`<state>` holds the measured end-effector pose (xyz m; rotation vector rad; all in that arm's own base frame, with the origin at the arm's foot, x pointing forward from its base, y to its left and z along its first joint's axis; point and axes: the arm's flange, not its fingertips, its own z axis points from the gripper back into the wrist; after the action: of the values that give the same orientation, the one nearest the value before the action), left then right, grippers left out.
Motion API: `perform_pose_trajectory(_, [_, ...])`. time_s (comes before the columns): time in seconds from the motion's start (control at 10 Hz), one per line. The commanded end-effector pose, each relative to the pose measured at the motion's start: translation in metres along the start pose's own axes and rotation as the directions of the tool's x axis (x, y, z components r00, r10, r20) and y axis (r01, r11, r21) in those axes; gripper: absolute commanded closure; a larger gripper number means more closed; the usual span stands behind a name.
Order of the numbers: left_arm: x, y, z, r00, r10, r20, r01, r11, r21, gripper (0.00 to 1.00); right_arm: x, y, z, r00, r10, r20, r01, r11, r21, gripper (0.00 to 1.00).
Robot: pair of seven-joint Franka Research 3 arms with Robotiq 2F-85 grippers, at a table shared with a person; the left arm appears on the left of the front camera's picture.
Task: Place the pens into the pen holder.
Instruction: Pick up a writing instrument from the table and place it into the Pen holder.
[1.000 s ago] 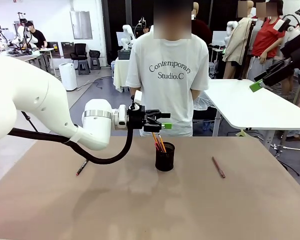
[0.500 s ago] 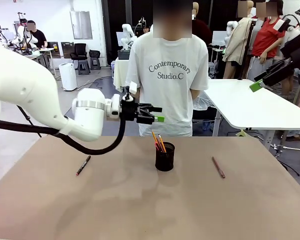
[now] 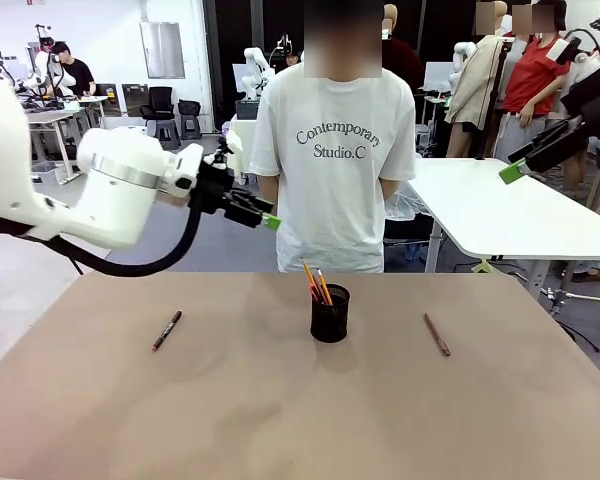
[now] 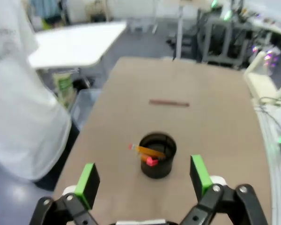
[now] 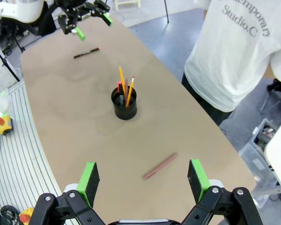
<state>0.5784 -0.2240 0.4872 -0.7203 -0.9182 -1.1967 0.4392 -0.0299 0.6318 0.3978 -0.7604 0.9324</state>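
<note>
**Change from the earlier frame.** My left arm has drawn back from above the pen holder (image 3: 330,314), rising and swinging toward my left side. My left fingers (image 3: 251,211) now hang high over the table, to the left of the holder. The holder, the loose pens and my right arm are where they were.

**State of the fingers.** My left fingers are spread wide and hold nothing. My right fingers (image 3: 518,165) are also spread wide and hold nothing, raised high at my right side.

**Location of the task items.** The pen holder stands upright near the middle of the table, with orange-yellow pens (image 3: 316,283) leaning inside it. The black pen with red ends (image 3: 166,330) lies flat well to the holder's left. The reddish-brown pen (image 3: 437,335) lies flat well to its right. In my judgement these two are still to be placed.

**Hazards from here.**
1. Both loose pens are thin and lie flat. Closing too high misses them, and descending too far drives my fingertips into the table.
2. The holder is shorter than the pens and probably light. A pen released at a tilt, or against those already inside, may tip it or bounce out.
3. The person (image 3: 335,150) stands just beyond the far edge, so a wide swing of my left arm could brush them.
4. If both arms approach the holder together, they may collide.
</note>
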Motion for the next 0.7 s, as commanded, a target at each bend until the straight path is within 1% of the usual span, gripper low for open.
perform_pose_trajectory(0.0, [0.004, -0.005, 0.033, 0.967, 0.152, -0.202, -0.137, 0.987, 0.086, 0.0, 0.001, 0.0, 0.001, 1.0, 0.003, 0.008, -0.003, 1.0, 0.004, 0.0])
perform_pose_trajectory(0.1, [0.007, -0.009, 0.048, 0.928, 0.234, -0.29, -0.187, 0.966, 0.179, 0.0, 0.001, 0.0, 0.001, 1.0, 0.003, 0.008, -0.003, 1.0, 0.004, 0.0])
perform_pose_trajectory(0.2, [0.006, -0.008, 0.058, 0.871, 0.326, -0.367, -0.24, 0.935, 0.261, 0.0, 0.001, 0.0, 0.001, 1.0, 0.003, 0.008, -0.003, 1.0, 0.004, 0.0])
perform_pose_trajectory(0.3, [0.003, -0.006, 0.067, 0.789, 0.407, -0.46, -0.28, 0.905, 0.319, 0.0, 0.001, 0.0, 0.001, 1.0, 0.003, 0.008, -0.003, 1.0, 0.004, 0.0])
perform_pose_trajectory(0.4, [-0.004, -0.003, 0.069, 0.725, 0.463, -0.51, -0.295, 0.878, 0.378, 0.0, 0.001, 0.0, 0.001, 1.0, 0.003, 0.008, -0.003, 1.0, 0.004, 0.0])
perform_pose_trajectory(0.5, [-0.011, 0.002, 0.066, 0.67, 0.494, -0.554, -0.3, 0.863, 0.407, 0.0, 0.001, 0.0, 0.001, 1.0, 0.003, 0.008, -0.003, 1.0, 0.004, 0.0])
perform_pose_trajectory(0.6, [-0.02, 0.006, 0.06, 0.616, 0.538, -0.576, -0.3, 0.836, 0.459, 0.0, 0.001, 0.0, 0.001, 1.0, 0.003, 0.008, -0.003, 1.0, 0.004, 0.0])
